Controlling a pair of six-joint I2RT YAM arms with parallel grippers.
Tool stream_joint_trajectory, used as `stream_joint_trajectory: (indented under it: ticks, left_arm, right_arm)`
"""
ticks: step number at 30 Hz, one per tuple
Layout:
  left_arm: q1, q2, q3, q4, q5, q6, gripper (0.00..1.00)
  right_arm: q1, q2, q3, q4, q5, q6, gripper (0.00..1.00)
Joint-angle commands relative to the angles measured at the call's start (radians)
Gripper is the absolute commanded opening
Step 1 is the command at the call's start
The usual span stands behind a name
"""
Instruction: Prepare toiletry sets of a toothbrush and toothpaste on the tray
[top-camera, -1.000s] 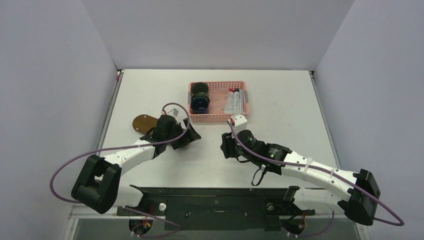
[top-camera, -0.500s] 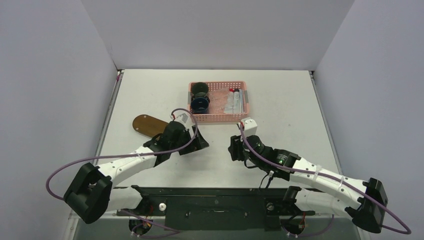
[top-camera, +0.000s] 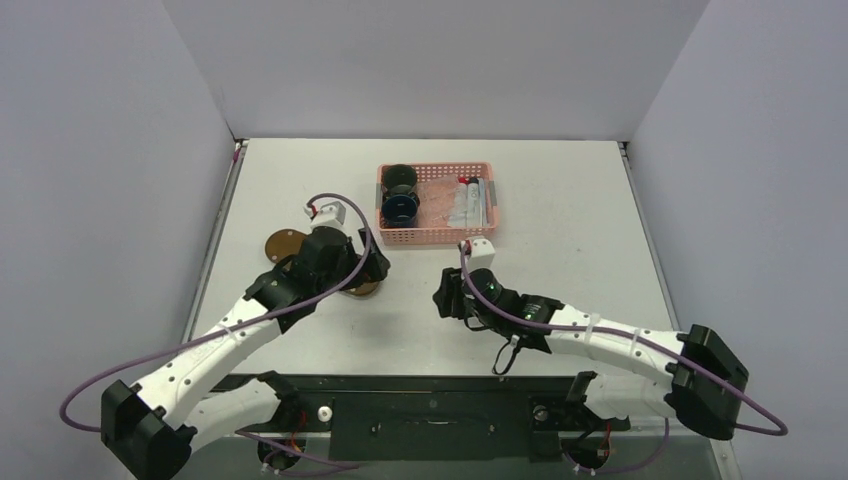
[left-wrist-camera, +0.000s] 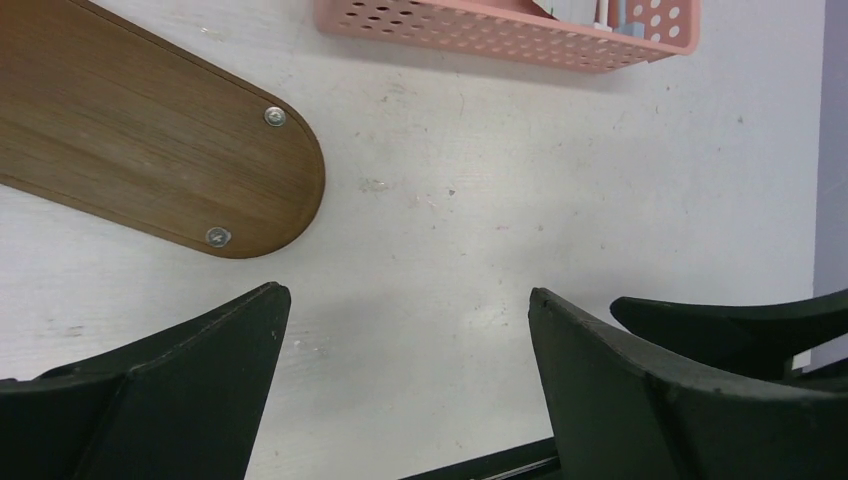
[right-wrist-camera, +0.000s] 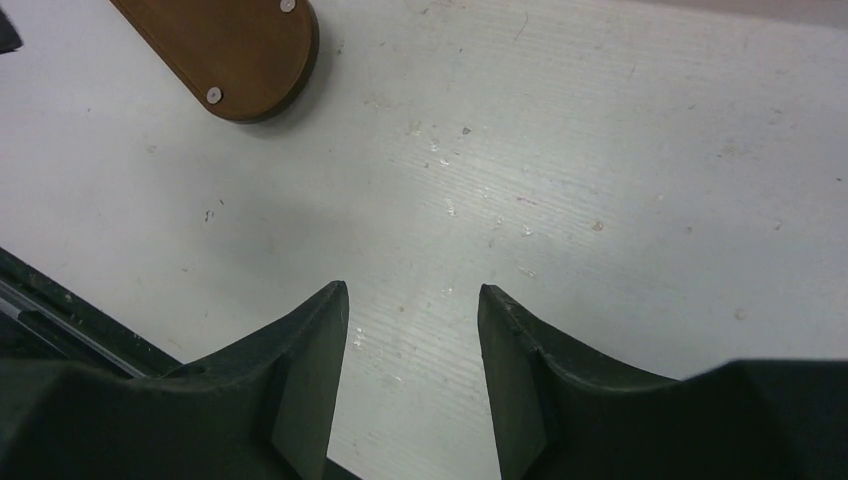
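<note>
White walls box in a pale table (top-camera: 560, 200), and at its far middle sits a pink basket (top-camera: 436, 238). The basket's left half holds two dark round pots (top-camera: 400, 195) and its right half some slim pale packs (top-camera: 470, 200), too small to tell brush from paste. The tray (left-wrist-camera: 150, 150) lies flat on the table, left of the basket and nearer the arm bases, apart from it and with nothing on it. The left arm hides its middle from above.

The left gripper (left-wrist-camera: 405, 300) hangs over bare table just beside the tray's rounded end, on the side away from the basket's front wall. Its jaws are spread wide with nothing between them. The right gripper (right-wrist-camera: 412, 290) hovers near the basket's front wall, towards the bases, jaws also parted and empty.

The tray looks like stiff, fairly light wood, with two small screw heads showing at its rounded end. Lying so low and flat, it offers little edge to grip, so nudging it along the table is probably safer than lifting. The packs look light and thin, and the paste tube likely soft, so each is best pinched across its narrow middle
</note>
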Motion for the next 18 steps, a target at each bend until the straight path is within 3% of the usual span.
stream_joint_trajectory:
  ticks: [1, 9, 18]
  left_arm:
    - [0.001, -0.081, 0.070, -0.160, -0.113, 0.071, 0.90]
    - [0.004, -0.210, 0.106, -0.302, -0.209, 0.120, 0.96]
    - [0.006, -0.321, 0.108, -0.371, -0.153, 0.177, 0.99]
  right_arm:
    - [0.009, 0.086, 0.069, 0.153, -0.036, 0.058, 0.46]
    - [0.017, 0.328, 0.239, 0.219, -0.102, 0.066, 0.41]
    - [0.017, 0.547, 0.374, 0.311, -0.117, 0.187, 0.42]
